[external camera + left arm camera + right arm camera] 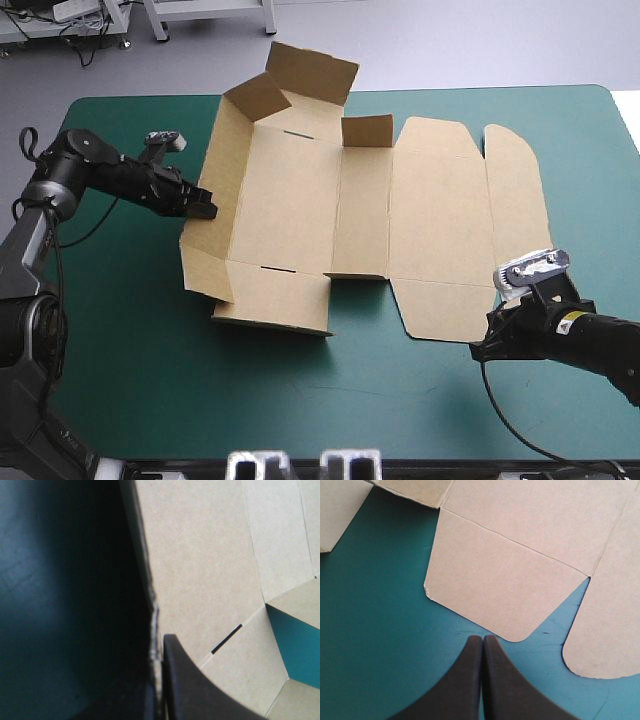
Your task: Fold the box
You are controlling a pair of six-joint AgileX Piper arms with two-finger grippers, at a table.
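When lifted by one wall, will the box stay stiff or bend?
It will probably bend at its creases: the box has walls raised along them. Panels between creases lie flat, so likely stiff. It seems light: the left pincer grips only one thin edge.

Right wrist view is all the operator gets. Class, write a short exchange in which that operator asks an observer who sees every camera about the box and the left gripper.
Operator: I see only flat flaps ahead of my shut right gripper. Is the whole box flat?
Observer: No. Its left part has walls raised, and the far flap stands up.
Operator: Where is the left gripper?
Observer: At the box's left wall, shut on its edge, with the board between the fingers.
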